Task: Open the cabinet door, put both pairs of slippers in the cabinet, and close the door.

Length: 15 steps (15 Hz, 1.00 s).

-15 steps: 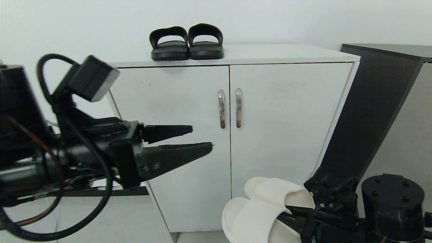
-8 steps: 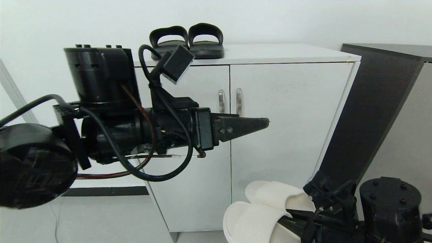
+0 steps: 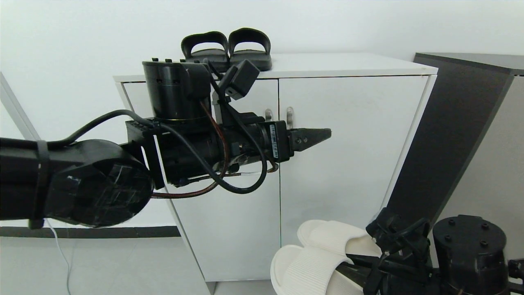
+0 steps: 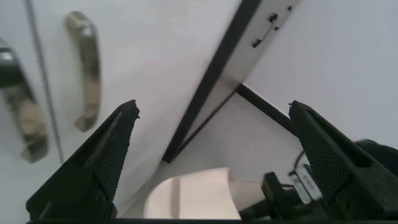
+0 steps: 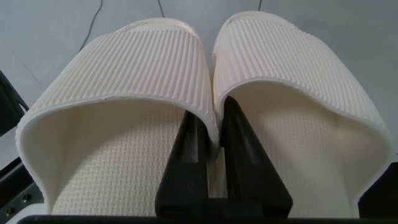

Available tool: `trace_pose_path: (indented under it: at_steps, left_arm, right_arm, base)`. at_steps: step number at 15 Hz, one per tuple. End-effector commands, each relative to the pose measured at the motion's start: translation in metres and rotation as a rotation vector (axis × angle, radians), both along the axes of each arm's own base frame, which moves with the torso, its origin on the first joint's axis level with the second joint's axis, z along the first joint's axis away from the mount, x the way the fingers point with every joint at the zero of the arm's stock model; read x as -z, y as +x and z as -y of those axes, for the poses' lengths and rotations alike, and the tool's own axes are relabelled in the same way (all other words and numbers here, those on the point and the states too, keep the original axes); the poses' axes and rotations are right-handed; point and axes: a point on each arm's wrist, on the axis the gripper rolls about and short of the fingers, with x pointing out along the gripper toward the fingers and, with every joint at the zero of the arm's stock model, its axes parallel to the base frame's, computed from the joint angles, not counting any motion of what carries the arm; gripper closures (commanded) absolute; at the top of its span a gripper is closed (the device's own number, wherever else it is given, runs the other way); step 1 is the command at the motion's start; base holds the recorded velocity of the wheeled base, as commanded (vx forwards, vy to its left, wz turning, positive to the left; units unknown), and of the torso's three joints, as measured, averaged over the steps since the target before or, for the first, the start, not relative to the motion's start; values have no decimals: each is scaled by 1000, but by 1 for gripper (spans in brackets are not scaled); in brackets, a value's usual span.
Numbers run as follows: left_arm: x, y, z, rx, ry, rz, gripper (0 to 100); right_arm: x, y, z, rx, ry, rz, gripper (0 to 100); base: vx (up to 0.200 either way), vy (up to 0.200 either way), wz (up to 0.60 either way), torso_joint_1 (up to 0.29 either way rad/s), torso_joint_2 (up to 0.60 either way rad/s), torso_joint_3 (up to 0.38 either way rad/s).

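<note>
Cabinet dead ahead, white, both of its doors shut and meeting at a centre seam. Two metal handles sit side by side at that seam. The black slippers are parked up on the cabinet top, one pair, toes toward the wall.

The white slippers are down low in front of the right-hand door, and my right hand has them, fingers pinched on the two inner walls pressed together.

My left hand is up at handle height in front of the doors, fingers spread wide with nothing between them. In the left wrist view the handles lie off to one side of that gap. From the head view my own left arm blocks much of the left door and the lower part of both handles.

A dark panel leans in beside the cabinet's right edge.

Count: two doors, two handles, two pairs of slippers — four in all.
</note>
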Motion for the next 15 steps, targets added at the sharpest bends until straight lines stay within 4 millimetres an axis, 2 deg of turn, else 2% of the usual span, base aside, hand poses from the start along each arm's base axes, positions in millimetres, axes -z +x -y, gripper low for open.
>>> trace_pose_path:
  at_steps: [1,4,11,15]
  left_arm:
    - [1,4,3,-7,0,0,0]
    - [4,10,6,-52,8,-3,0]
    - [6,18,-1,-101,12,-6,0]
    - [10,28,6,-102,17,-12,0]
  right_arm:
    - [0,0,0,2,-1,-1,100]
    - [1,0,0,2,-2,-2,100]
    - [2,1,0,1,-7,-5,100]
    - [3,1,0,1,-9,-6,100]
  base:
    - [0,0,0,0,0,0]
    - [0,0,0,0,0,0]
    - [0,0,0,0,0,0]
    - [0,0,0,0,0,0]
